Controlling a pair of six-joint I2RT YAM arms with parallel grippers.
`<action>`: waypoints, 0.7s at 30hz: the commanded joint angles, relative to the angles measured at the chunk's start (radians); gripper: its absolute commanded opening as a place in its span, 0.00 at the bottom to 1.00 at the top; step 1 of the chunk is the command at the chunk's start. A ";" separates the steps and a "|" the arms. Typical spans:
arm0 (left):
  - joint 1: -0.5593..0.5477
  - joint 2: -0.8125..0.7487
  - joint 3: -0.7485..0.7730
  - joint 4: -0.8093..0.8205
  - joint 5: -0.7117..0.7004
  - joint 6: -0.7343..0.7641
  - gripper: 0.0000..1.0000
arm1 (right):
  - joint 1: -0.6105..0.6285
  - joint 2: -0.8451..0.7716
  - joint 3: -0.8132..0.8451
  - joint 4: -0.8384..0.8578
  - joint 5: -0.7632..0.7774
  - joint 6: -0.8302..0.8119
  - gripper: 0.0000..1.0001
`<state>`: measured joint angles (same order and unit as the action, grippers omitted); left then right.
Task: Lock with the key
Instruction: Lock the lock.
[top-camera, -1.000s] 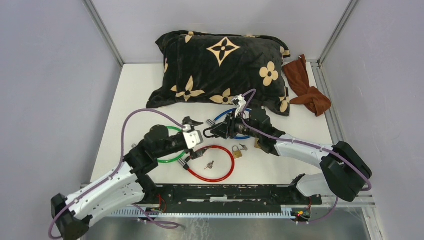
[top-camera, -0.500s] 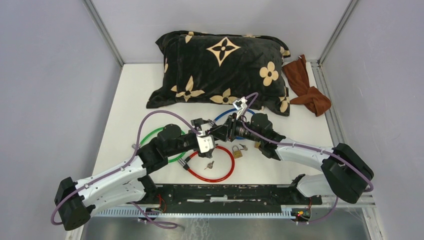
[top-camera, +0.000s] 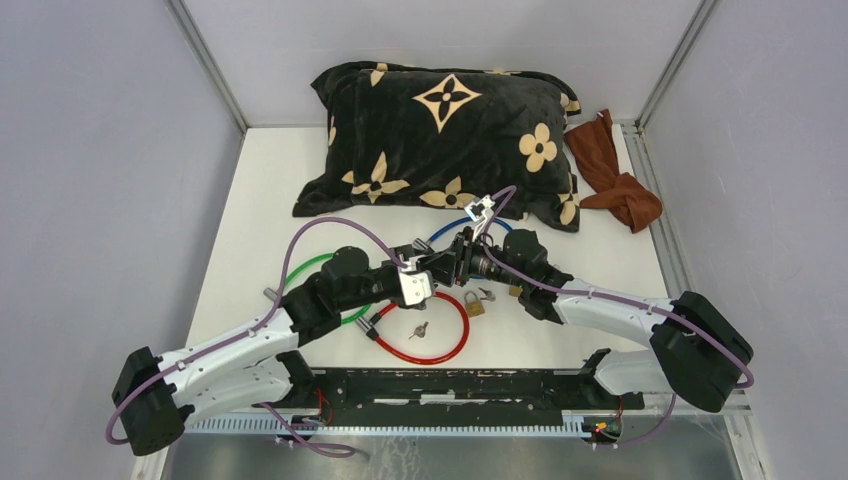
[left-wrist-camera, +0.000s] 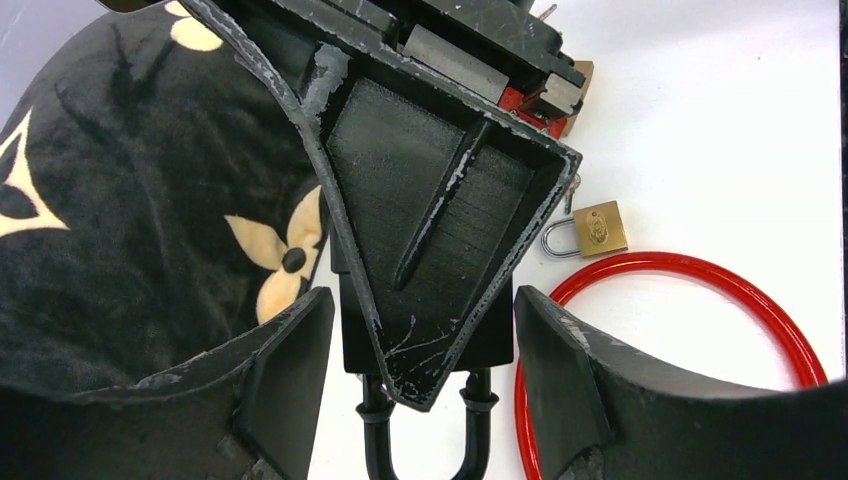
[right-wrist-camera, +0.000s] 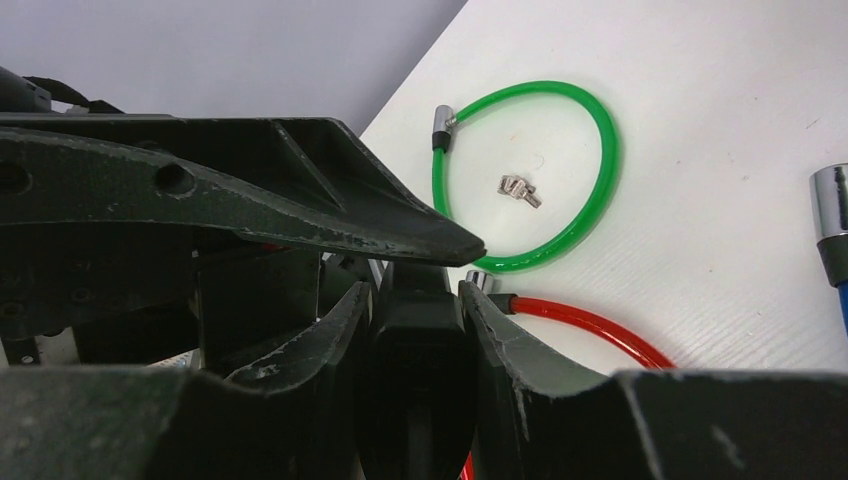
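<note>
**Top external view.** The two arms meet over the middle of the white counter (top-camera: 262, 190). The left tool (top-camera: 428, 261) and right tool (top-camera: 446, 266) are face to face, and what lies between them is hidden here. On the counter below them lie a red cable loop (top-camera: 455, 343) with a key bunch (top-camera: 419, 329) inside it, a brass padlock (top-camera: 474, 303), a green cable loop (top-camera: 300, 270) and a blue cable loop (top-camera: 446, 229). A patterned pillow (top-camera: 440, 130) and a brown cloth (top-camera: 612, 172) sit at the far side.

**Left wrist view.** The left tool's fingers (left-wrist-camera: 285, 385) stand apart on either side of a black padlock (left-wrist-camera: 425, 345), close to its body. Contact cannot be told. The padlock's black shackle points toward the camera. A finger of the right tool lies across the padlock's face. The brass padlock sits just outside the red loop.

**Right wrist view.** The right tool's jaws are narrow, clamped on the black padlock body, above the counter. A finger of the left tool crosses the view just above it. A small key (right-wrist-camera: 520, 188) lies inside the green loop.
</note>
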<state>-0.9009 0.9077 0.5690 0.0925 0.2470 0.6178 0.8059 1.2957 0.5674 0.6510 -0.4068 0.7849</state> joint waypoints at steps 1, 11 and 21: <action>-0.004 0.010 -0.002 0.059 0.014 -0.024 0.72 | 0.011 -0.041 0.029 0.143 -0.009 0.014 0.00; -0.004 0.017 0.003 0.079 0.020 -0.020 0.57 | 0.023 -0.035 0.046 0.146 -0.013 0.011 0.00; -0.004 0.010 0.008 0.080 0.024 -0.002 0.02 | 0.030 -0.027 0.066 0.142 -0.026 0.008 0.00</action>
<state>-0.9009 0.9230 0.5655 0.1150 0.2485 0.6163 0.8200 1.2949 0.5678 0.6724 -0.4019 0.7845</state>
